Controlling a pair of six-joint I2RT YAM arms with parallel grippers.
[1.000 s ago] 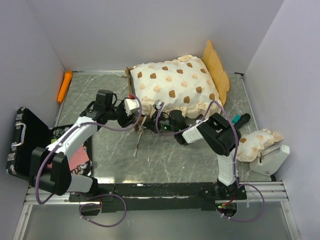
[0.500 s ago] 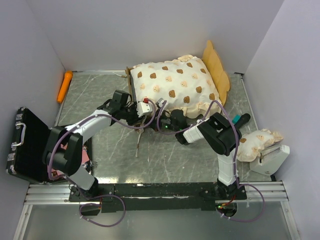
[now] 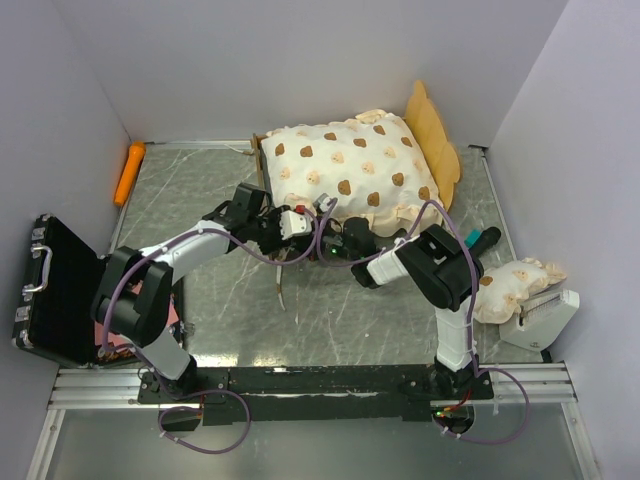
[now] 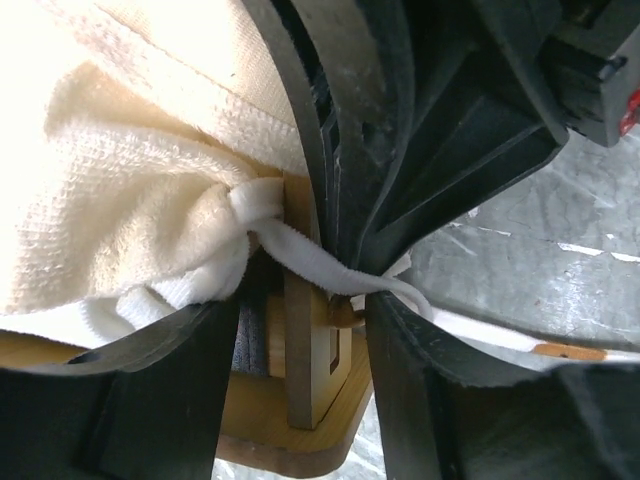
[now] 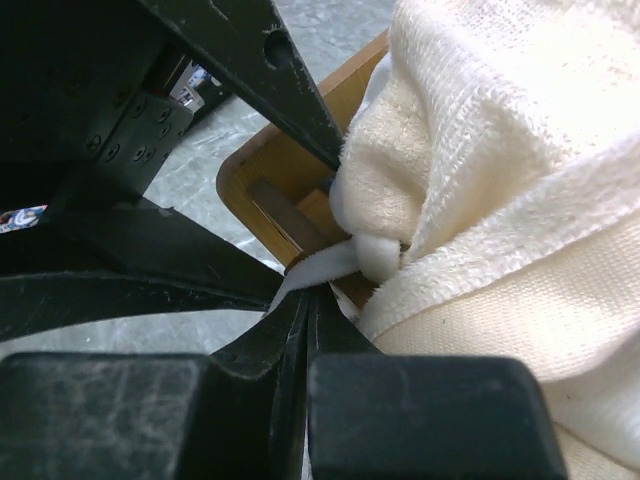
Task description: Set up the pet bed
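Firmly, right gripper (image 5: pixel 305 292) on mattress tie (image 5: pixel 322 264)

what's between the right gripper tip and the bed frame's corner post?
Only a white tie strap: the right gripper is shut on it, and it runs to its knot against the corner post. Both wrist views show it.

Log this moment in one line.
right hand: shut on mattress tie | left hand: open at bed corner | pillow: off bed, right side
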